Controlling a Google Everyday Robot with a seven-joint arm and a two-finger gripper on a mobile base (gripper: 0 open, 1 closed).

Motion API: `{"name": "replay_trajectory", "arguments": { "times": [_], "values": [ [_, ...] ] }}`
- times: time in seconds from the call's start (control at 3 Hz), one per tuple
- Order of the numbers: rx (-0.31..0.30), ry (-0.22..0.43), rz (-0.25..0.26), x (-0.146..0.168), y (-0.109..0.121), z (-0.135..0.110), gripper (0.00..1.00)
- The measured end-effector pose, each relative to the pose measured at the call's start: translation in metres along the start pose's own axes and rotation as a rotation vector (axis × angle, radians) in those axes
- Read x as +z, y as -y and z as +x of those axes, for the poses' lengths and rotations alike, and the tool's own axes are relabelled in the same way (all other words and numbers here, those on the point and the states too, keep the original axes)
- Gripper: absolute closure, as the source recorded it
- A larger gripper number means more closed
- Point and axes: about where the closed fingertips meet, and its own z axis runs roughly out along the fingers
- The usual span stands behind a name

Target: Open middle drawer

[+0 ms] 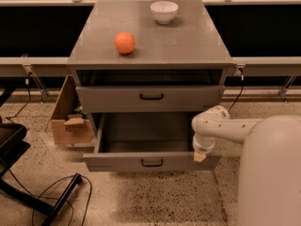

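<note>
The middle drawer [117, 163] stands pulled out from the grey cabinet [150, 41], and its inside looks bare. Its plain grey front has a small black bar handle [152, 162]. Above it the taller-fronted drawer [108, 99] with a longer black handle [151, 96] is closed. The lowest drawer is hidden under the pulled-out one. My gripper [200, 157] hangs from the white arm [221, 126] at the right front corner of the middle drawer, well right of its handle.
An orange [124, 42] and a white bowl [164, 11] sit on the cabinet top. A cardboard box [68, 121] stands at the cabinet's left. A black chair base and cables [28, 187] lie on the floor at lower left. My white body [270, 173] fills the lower right.
</note>
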Motion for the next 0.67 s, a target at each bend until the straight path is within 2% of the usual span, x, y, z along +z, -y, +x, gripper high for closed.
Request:
{"name": "replay_trajectory", "arguments": {
  "times": [0.33, 0.67],
  "values": [
    [0.000, 0.000, 0.000, 0.0000, 0.0000, 0.0000, 0.06],
    [0.000, 0.000, 0.000, 0.0000, 0.0000, 0.0000, 0.00]
  ]
}}
